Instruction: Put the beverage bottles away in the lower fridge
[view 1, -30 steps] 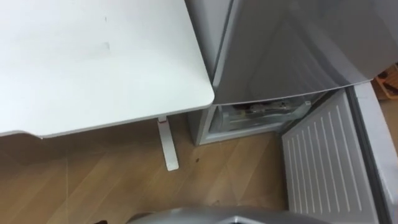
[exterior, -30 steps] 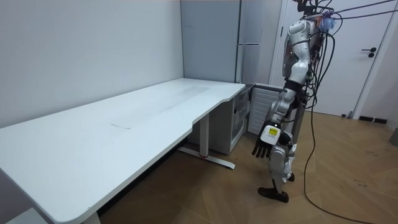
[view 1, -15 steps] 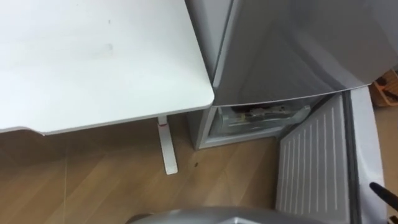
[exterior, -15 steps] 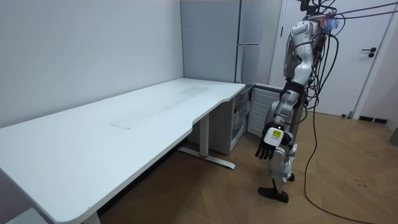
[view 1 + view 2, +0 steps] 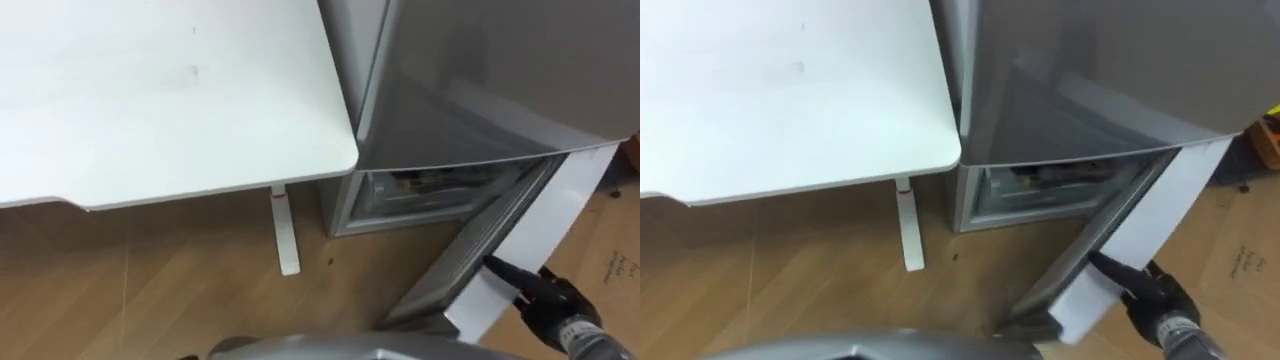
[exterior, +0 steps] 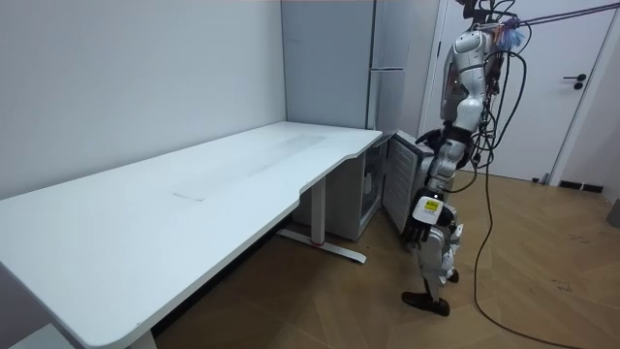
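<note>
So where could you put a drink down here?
The white desk is bare right up to the fridge. The wood floor around the desk leg is free too. It's tight at the lower fridge door, where the right hand presses.

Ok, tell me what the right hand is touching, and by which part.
The right hand is on the lower fridge door, at its free outer edge; it does not grip but merely pushes.

The bench (image 5: 150,100) was plain white. The fridge (image 5: 480,80) was silver-grey, its door (image 5: 556,208) white. The floor (image 5: 150,290) showed pale brown wood planks. The right hand (image 5: 555,300) was black.
</note>
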Controlling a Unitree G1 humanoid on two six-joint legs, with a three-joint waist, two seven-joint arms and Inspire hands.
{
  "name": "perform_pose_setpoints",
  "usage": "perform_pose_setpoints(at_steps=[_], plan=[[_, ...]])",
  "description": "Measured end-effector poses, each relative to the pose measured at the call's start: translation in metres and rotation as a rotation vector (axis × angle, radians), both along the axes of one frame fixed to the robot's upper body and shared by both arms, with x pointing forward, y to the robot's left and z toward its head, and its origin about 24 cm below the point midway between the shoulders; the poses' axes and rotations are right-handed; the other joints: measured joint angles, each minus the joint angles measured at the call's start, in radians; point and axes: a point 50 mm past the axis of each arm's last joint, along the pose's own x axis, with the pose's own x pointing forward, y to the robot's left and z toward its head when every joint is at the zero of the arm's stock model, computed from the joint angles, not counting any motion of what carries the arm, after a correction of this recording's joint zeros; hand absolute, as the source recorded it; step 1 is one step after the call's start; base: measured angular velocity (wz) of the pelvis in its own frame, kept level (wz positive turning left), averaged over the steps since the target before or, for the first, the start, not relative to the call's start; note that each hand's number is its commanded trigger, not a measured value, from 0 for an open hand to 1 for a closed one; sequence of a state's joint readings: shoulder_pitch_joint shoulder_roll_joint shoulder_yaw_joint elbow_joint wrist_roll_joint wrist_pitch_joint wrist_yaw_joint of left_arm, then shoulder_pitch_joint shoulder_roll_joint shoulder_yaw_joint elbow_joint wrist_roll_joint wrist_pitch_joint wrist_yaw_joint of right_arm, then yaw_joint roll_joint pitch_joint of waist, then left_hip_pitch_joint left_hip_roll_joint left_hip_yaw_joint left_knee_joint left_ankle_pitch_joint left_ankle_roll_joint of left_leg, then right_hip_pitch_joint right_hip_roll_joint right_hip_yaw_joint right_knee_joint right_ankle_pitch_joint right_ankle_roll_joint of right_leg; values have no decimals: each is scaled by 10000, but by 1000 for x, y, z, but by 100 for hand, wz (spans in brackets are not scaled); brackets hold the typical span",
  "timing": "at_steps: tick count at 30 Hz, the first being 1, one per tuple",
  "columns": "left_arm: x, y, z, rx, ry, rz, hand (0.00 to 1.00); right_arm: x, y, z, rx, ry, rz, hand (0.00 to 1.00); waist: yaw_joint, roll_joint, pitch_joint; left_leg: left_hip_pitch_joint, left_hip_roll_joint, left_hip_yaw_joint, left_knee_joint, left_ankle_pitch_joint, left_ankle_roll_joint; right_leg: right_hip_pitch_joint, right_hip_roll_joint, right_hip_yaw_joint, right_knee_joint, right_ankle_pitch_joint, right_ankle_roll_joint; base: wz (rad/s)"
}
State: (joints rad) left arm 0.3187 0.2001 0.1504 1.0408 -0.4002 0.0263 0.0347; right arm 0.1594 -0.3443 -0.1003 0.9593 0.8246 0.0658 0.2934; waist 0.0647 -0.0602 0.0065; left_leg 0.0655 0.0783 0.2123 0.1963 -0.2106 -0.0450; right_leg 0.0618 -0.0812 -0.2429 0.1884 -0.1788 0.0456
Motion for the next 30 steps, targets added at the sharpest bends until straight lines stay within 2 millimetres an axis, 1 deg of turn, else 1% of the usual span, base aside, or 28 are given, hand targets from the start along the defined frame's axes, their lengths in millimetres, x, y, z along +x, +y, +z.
perform_pose_setpoints(at_steps=[1, 2, 3, 4, 6, 7, 8, 9, 11, 13, 14, 15, 17, 22, 25, 27, 30], plan=[[1, -2, 0, -17, -17, -72, 0, 2, 1, 0, 27, -63, 26, 0, 47, -5, 5, -4, 0, 10, 10, -1, -1, 0, -1, 24, 11, 4, -4, -5], [2, -5, -2, -79, -15, -210, 0, 6, 4, 1, 54, -204, 58, 0, 155, 22, 58, -4, -1, 39, 6, -1, -1, -1, 0, 69, 32, 13, -5, -9], [2, -9, -3, -161, -25, -215, 0, 11, 7, 2, 40, -352, 69, 0, 218, 66, 93, 1, -2, 57, -15, -1, 0, -26, 0, 98, 70, 17, -4, -10], [3, -10, -3, -199, -45, -210, 0, 14, 9, 3, 2, -433, 85, 0, 255, 89, 111, 2, -1, 64, -35, -1, -1, -64, 0, 121, 128, 16, -3, -8], [4, -15, -5, -317, -18, -397, 0, 31, 17, 6, -117, -678, 402, 0, 302, 180, 197, -7, -7, 47, -97, -1, 2, -108, 6, 175, 184, 19, -8, -7], [5, -15, -5, -324, -10, -485, 0, 35, 19, 7, -142, -709, 505, 0, 314, 202, 196, -21, -6, 39, -97, -1, 2, -118, 6, 169, 184, 19, -9, -4], [5, -16, -5, -341, -21, -587, 0, 43, 22, 8, -226, -764, 635, 0, 412, 236, 191, -35, -2, 10, -92, -1, 2, -142, 17, 185, 186, 24, -16, -4], [5, -17, -5, -363, -23, -647, 0, 47, 24, 9, -270, -770, 723, 0, 482, 245, 187, -43, 6, 6, -88, -1, 2, -157, 25, 194, 184, 30, -26, -5], [6, -19, -6, -457, -34, -715, 0, 64, 32, 13, -151, -1097, 961, 0, 688, 246, 181, -130, 13, -60, -42, 2, 4, -218, 40, 177, 171, 47, -54, 4], [4, -20, -6, -452, 72, -914, 0, 78, 38, 19, 12, -1579, 1175, 0, 774, 254, 177, -239, 7, -168, 85, 5, 6, -245, 40, 124, 171, 52, -62, 12], [3, -20, -6, -423, 149, -1031, 0, 90, 44, 23, 99, -1868, 1338, 0, 788, 251, 173, -294, 4, -230, 116, 6, 6, -265, 40, 85, 175, 52, -62, 14], [2, -20, -6, -422, 185, -1072, 0, 95, 47, 24, 297, -1895, 1171, 0, 801, 232, 161, -357, 3, -298, 141, 18, 3, -272, 38, 14, 170, 52, -62, 15], [-1, -22, -6, -465, 334, -1215, 0, 95, 49, 23, 388, -1891, 1179, 0, 779, 201, 164, -385, 7, -344, 171, 18, 3, -265, 38, -27, 171, 53, -64, 7], [0, -22, -6, -431, 371, -1464, 0, 96, 51, 23, 534, -1889, 1103, 0, 798, 211, 159, -445, 8, -480, 244, 17, 3, -232, 39, -67, 205, 55, -67, 4], [0, -23, -7, -461, 417, -1629, 0, 97, 56, 23, 488, -1807, 1253, 0, 915, 207, 161, -449, 16, -523, 233, 17, 3, -240, 58, -51, 203, 73, -96, -2], [0, -23, -6, -453, 416, -1638, 0, 96, 57, 22, 422, -1737, 1424, 0, 1067, 196, 162, -439, 31, -535, 250, 20, -2, -247, 87, -13, 201, 97, -134, -5], [0, -23, -6, -452, 429, -1637, 0, 96, 57, 22, 365, -1687, 1551, 0, 1156, 129, 170, -457, 46, -601, 256, 49, -25, -245, 119, -28, 199, 109, -154, 1]])
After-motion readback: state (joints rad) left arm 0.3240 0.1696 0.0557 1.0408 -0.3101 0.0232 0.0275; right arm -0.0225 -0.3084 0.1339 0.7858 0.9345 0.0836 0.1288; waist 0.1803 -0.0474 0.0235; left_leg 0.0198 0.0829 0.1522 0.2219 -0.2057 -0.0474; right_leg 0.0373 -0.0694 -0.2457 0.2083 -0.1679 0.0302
